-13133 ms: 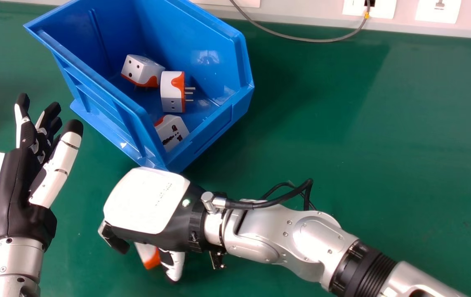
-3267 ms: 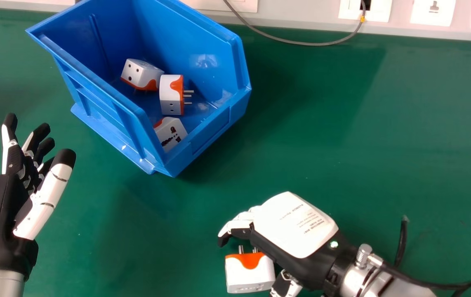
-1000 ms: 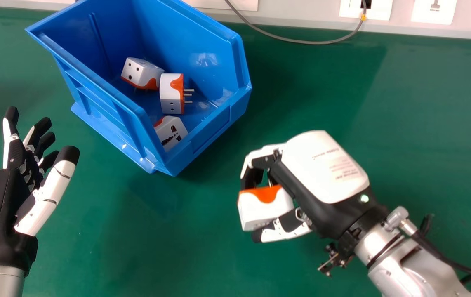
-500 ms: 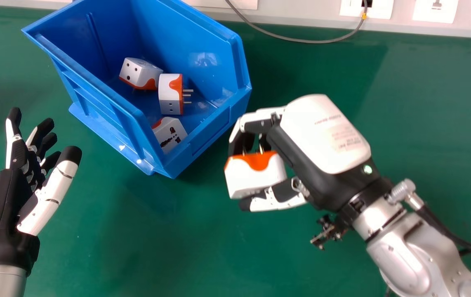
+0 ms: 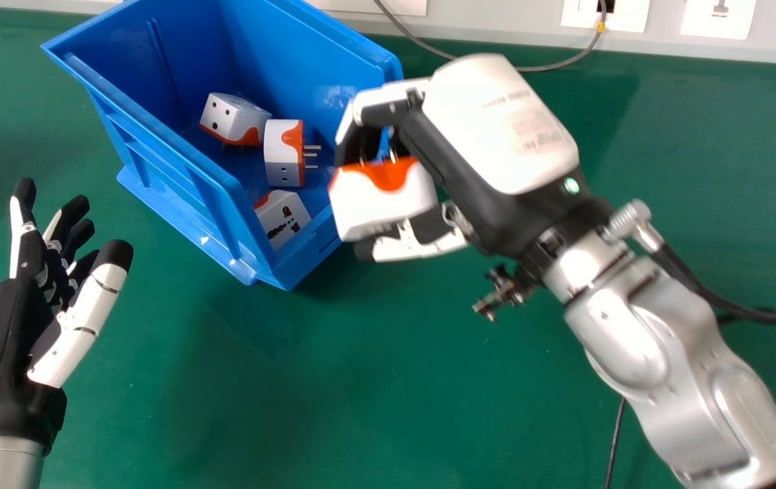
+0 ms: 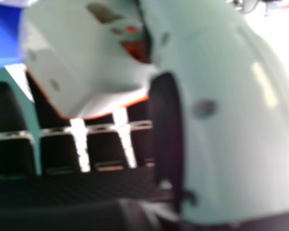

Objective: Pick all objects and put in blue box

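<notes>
R hand: the R hand is grasping the held adapter, fingers curled over the pin side, thumb under the near side.
Held adapter: off the table, by the R side of the blue box, partly overlapping its rim in head view. Ht. above rim hard to judge, prob. close.
L hand: the L hand is released, fingers extended, L of box.
Rim risk: if we carry too low, adapter or thumb may clip the rim; cause wd. be poor clearance. Box cd. skid or adapter twist loose.
Drop risk: let go too soon & it may land on the rim or table, as we're not fully over the opening.
Pin risk: pins sit close to our fingers; cd. snag on release & tip it.
Pile risk: a high drop onto those inside cd. bounce it, hard case on hard case.
Adapter ct.: 4 tot. 1 in hand; 3 in box, i.e. far adapter, mid adapter, near adapter.
Box ct.: 1.
Hand ct.: 2, one loaded.
</notes>
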Action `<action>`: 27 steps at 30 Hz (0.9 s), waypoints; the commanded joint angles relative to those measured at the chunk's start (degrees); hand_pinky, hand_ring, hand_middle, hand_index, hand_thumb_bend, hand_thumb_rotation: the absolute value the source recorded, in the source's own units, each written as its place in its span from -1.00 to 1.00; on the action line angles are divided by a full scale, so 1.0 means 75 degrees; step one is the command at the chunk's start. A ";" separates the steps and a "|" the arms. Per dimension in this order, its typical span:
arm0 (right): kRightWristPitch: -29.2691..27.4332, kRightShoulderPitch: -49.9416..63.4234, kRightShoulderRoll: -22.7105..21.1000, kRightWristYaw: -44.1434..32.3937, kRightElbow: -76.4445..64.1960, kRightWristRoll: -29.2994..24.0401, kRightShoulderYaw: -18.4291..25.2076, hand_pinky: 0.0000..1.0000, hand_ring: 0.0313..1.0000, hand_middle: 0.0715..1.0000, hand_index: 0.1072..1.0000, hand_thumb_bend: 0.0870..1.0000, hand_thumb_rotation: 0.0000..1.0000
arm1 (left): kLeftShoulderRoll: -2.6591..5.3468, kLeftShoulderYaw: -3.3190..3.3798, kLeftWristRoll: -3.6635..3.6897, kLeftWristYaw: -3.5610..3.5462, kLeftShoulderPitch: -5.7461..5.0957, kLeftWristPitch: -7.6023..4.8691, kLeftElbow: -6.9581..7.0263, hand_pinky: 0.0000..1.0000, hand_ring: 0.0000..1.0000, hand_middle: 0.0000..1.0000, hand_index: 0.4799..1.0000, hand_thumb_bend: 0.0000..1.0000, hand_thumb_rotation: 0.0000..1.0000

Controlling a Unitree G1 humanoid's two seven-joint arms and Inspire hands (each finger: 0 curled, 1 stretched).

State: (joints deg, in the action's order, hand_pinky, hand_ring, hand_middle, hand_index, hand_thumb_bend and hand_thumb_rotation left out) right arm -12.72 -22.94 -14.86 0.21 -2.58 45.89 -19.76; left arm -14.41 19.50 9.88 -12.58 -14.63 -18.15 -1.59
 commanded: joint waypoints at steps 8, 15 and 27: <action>-0.0282 -0.2015 0.0489 0.0992 0.1880 0.0534 -0.0445 -0.31 -0.18 -0.03 -0.13 -0.11 -1.00 | -0.0092 0.0030 -0.0093 0.0033 0.0056 -0.0140 0.0069 0.81 0.90 0.91 0.75 0.05 0.13; -0.0108 -0.3282 0.0979 0.0808 0.3369 0.0372 -0.0636 -0.31 -0.18 -0.03 -0.16 -0.11 -1.00 | -0.0083 0.0023 -0.0205 0.0083 0.0048 -0.0165 0.0082 0.81 0.90 0.91 0.75 0.06 0.14; -0.0170 -0.5387 0.1873 0.1963 0.6780 0.0790 -0.1511 -0.29 -0.17 -0.10 -0.19 -0.10 -1.00 | 0.0006 -0.0021 -0.0216 0.0126 0.0008 -0.0237 0.0138 0.81 0.90 0.91 0.75 0.05 0.14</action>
State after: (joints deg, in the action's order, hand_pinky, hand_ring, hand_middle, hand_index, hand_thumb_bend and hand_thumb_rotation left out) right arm -13.36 -59.45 -2.39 13.31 46.03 53.71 -31.58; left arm -14.46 19.37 8.41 -11.96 -14.49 -18.77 -1.63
